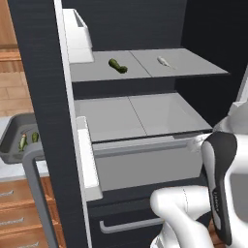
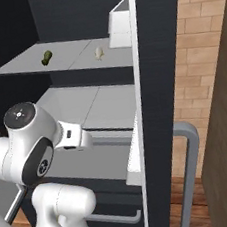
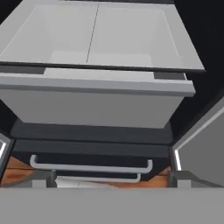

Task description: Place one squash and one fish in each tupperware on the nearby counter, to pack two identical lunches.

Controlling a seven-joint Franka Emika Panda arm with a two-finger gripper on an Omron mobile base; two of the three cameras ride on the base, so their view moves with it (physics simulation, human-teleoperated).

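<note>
Squash lies on the upper fridge shelf, well above the claw, whose two dark finger tips stand spread wide apart with nothing between them at the bottom of the hand view. The claw looks into the open fridge at the pale drawer under the lower shelf, with a grey bar handle below on the dark front. The squash is dark green and stubby; in the left base view its long axis runs on a slant from upper left to lower right, slightly curved. To its right on the same shelf, apart from it, lies a pale silvery fish, slim, also slanting from upper left to lower right. A white bin sits on the open fridge door's inner side. Left of the door, a dark grey tupperware rests on the table; inside are a greenish-yellow fish and a second squash, side by side, both roughly upright in the picture. The white arm is folded low before the fridge, its forearm reaching forward toward the drawer.
</note>
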